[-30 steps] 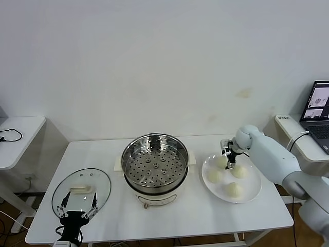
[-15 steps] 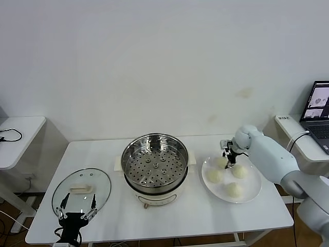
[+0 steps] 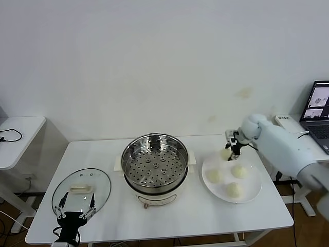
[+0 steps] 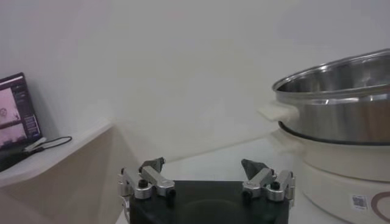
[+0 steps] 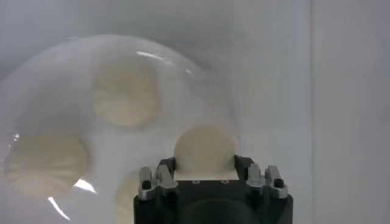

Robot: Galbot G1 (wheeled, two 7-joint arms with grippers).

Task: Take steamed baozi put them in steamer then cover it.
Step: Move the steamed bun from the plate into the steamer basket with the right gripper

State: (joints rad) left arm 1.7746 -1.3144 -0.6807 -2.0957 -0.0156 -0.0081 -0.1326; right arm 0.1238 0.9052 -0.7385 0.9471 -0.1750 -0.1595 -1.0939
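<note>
One baozi [image 5: 205, 148] in right claw [image 5: 206, 173], underside hidden

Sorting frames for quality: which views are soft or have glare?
Right wrist view: hazy, the plate and buns blurred, though the right gripper shut on a baozi reads. Left wrist view: the steamer is crisp. Head view: sharp; glare on the steamer rim and cover.

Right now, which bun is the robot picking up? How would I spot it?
Find the white plate to the right of the shiny steamer. Three buns lie on it; the fourth bun sits above the plate's far edge, gripped in the right end effector. It alone is lifted off the plate.
</note>
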